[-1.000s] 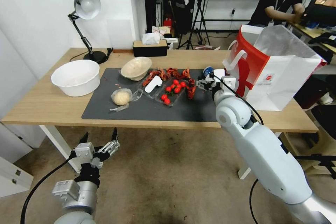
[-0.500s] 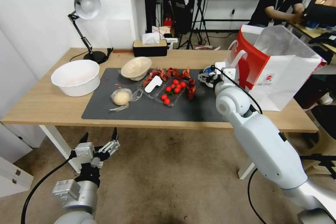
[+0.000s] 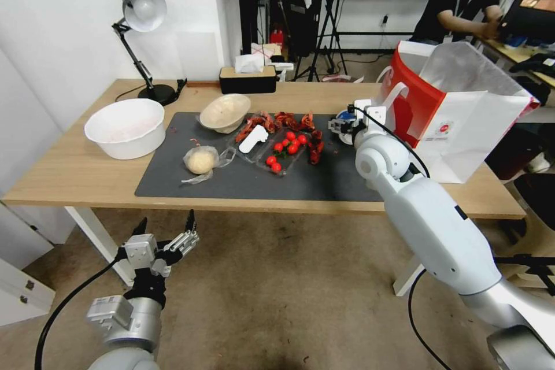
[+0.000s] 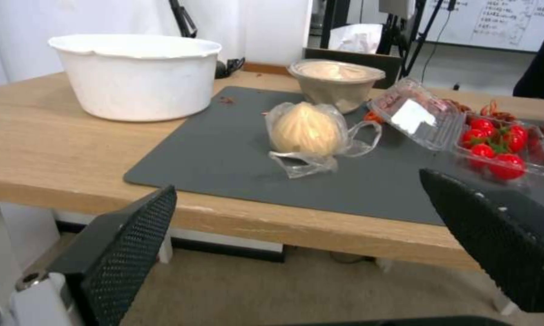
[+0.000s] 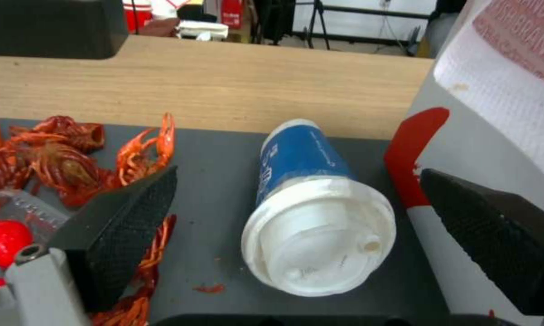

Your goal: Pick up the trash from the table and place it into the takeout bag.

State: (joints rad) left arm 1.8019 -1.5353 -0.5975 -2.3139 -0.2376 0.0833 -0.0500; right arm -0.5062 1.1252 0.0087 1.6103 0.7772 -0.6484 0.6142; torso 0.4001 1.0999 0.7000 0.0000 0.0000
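A blue-white cup [image 5: 314,194] with a white lid lies on its side on the dark mat [image 3: 243,182], close to the takeout bag [image 3: 457,121]. My right gripper [image 5: 299,190] is open just in front of it, one finger on each side of the lid end, neither touching. In the head view this right gripper [image 3: 342,127] half hides the cup [image 3: 346,118]. On the mat's left part are a beige bowl [image 3: 224,111] and a clear bag with a pale lump [image 3: 200,160]. My left gripper [image 3: 166,221] hangs open below the table's [image 3: 81,173] front edge.
A large white bowl [image 3: 125,127] stands at the table's left end. Red crayfish shells [image 3: 289,120] and a clear clamshell of tomatoes [image 3: 286,150] lie mid-mat. A desk lamp [image 3: 141,11] and tissue box [image 3: 248,78] stand at the back.
My right gripper has moved away from me across the mat and now has the cup between its open fingers. The left arm has stayed still.
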